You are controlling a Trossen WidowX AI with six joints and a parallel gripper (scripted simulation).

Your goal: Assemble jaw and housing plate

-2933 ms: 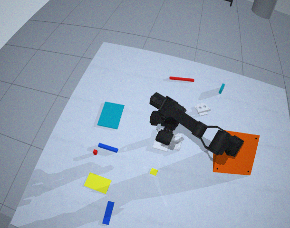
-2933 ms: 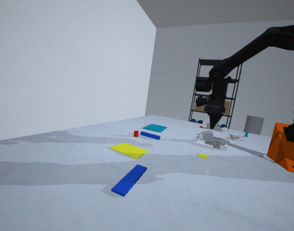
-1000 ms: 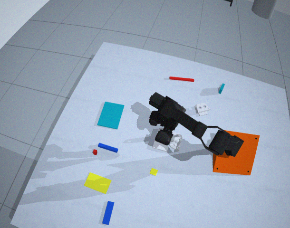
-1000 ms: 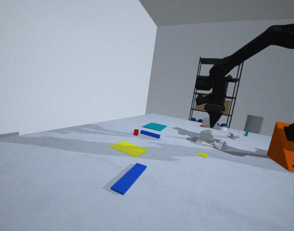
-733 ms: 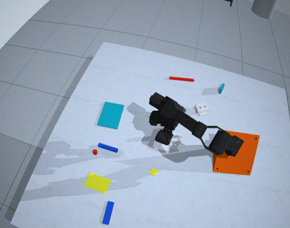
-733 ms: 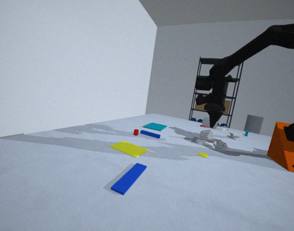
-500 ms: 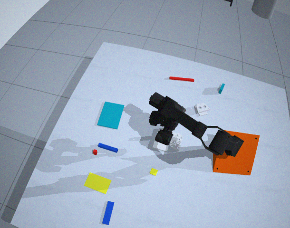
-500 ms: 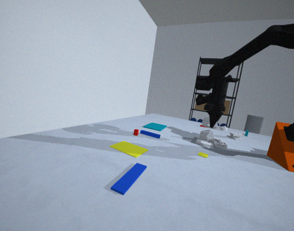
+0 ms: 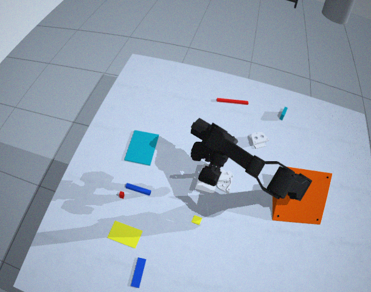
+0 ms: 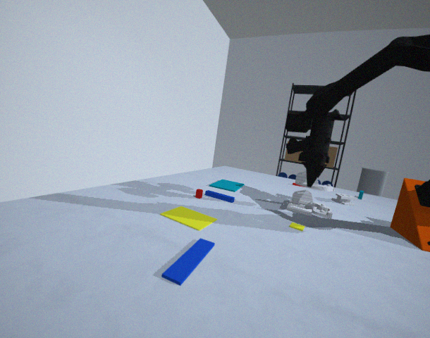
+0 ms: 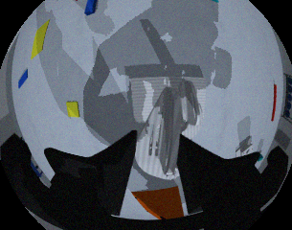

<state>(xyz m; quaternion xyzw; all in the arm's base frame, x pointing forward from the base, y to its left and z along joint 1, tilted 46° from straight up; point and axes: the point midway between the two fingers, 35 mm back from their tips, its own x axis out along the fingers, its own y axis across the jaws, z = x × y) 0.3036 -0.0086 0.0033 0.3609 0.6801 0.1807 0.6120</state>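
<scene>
My gripper (image 10: 309, 184) (image 11: 155, 135) is shut on a pale, ribbed jaw (image 10: 302, 178) (image 11: 169, 155), held above the base; its tips are hidden under the arm in the top view. The white ribbed base (image 9: 205, 187) (image 10: 293, 208) (image 11: 137, 101) lies on the table beneath the hand. The other jaw (image 10: 321, 210) appears at the base's right side in the exterior view. Held jaw, seated jaw and base overlap in the wrist view, and the pins cannot be made out. The white housing plate (image 9: 258, 140) (image 10: 342, 198), with two round holes, is apart from the base, on the table.
An orange block (image 9: 316, 198) (image 10: 408, 214) stands under the arm's rear. A small yellow tile (image 9: 196, 219) (image 10: 297, 226) (image 11: 73, 109) is near the base. A blue bar (image 9: 137, 189), teal plate (image 9: 141, 147), red bar (image 9: 232, 101) and yellow plate (image 9: 125, 233) lie farther out.
</scene>
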